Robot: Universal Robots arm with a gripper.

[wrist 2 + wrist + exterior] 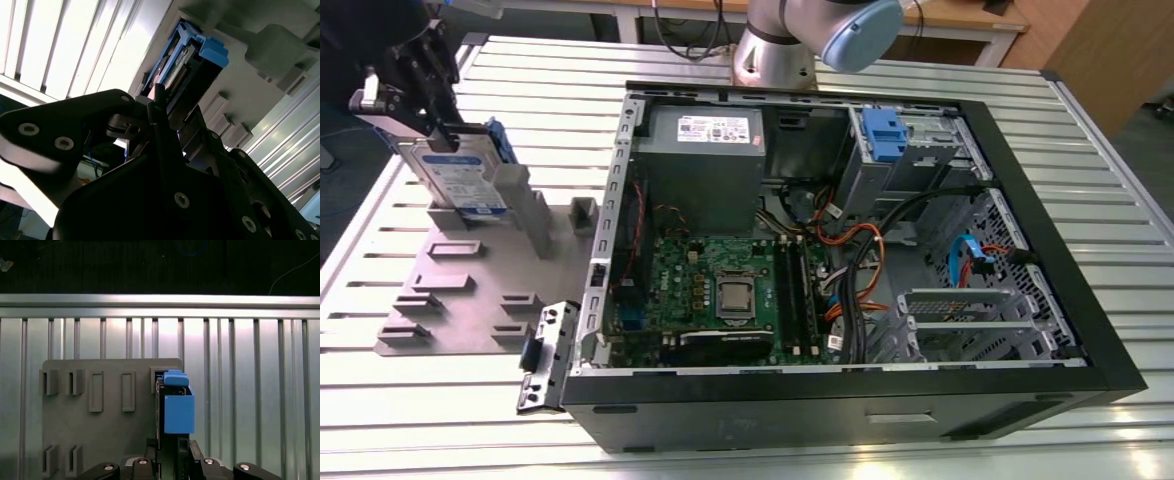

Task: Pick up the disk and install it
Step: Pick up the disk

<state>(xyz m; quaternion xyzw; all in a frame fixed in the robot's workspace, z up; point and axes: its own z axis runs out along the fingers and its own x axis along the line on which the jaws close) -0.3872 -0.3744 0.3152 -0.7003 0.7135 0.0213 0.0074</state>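
While at grey fixture [470, 292], gripper [438, 138] w/ disk [462, 186] clamped, upright.

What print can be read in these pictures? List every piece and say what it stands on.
No text can be read.
Label on the disk: print too small to read.
White sticker on the power-supply box: too small to read.
Circuit board: markings too small to read.
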